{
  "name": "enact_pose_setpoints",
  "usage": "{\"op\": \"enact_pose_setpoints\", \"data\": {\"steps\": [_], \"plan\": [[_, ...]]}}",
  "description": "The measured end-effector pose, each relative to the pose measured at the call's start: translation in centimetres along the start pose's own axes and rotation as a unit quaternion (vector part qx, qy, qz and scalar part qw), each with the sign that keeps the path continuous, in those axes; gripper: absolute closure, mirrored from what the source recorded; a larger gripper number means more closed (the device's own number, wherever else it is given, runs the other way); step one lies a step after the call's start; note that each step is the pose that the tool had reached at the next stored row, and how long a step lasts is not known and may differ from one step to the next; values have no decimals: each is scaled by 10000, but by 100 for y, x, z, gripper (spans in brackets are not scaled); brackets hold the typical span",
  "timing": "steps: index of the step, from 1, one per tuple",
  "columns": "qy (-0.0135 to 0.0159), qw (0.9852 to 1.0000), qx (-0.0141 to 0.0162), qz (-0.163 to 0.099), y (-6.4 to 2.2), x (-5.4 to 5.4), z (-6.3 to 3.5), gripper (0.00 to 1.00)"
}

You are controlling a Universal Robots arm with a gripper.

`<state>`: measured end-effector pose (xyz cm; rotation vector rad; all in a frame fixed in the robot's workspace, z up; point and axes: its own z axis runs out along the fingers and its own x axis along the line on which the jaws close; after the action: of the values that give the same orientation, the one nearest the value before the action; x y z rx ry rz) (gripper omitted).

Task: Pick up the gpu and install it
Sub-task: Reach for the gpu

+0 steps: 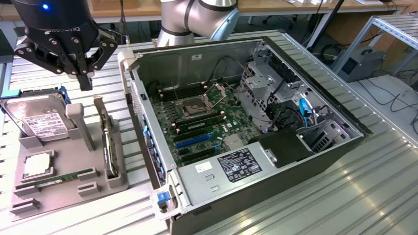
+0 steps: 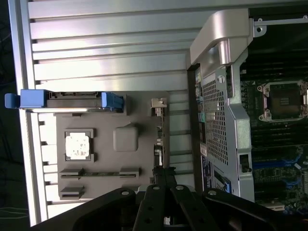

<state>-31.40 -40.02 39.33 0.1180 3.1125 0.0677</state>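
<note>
Hovering hand: the hand (image 1: 85,84) hangs over the far end of the grey tray (image 1: 65,198), its two fingers pressed together and pinching nothing
Gpu: the gpu (image 1: 108,147) stands on its long edge in a slot of the tray, on the side nearest the computer case (image 1: 313,161); in the wrist view the closed fingertips (image 2: 162,173) sit over one end of it, and whether they touch it I cannot tell
Edges: the tray's long edge runs beside the case wall, with a narrow strip of bare desk (image 1: 339,196) between them
Open room: the case lies on its side with the open face up; the motherboard (image 1: 202,129) is exposed and the blue slots (image 1: 193,140) lie uncovered
Writing: pale lettering on the hand's body reads like Robotiq; the hard drive (image 1: 40,122) carries a white label and a black sticker (image 1: 240,165) sits on a silver box in the case, both too fine to read
Around: the hard drive leans in a blue frame at the tray's outer side; a processor chip (image 1: 38,164) lies flat and a green memory stick (image 1: 56,178) stands on its long edge in the tray; a grey post (image 1: 77,125) rises between hard drive and gpu
In the way: a drive cage (image 1: 261,83) and black cables (image 1: 281,115) crowd the case's side toward the exterior view's right
</note>
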Motion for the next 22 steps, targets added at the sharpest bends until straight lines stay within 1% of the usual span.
{"op": "enact_pose_setpoints", "data": {"steps": [8,22], "plan": [[0,10000,0,0,-2,22,-1,89],[0,10000,0,0,-8,93,-3,89]]}}
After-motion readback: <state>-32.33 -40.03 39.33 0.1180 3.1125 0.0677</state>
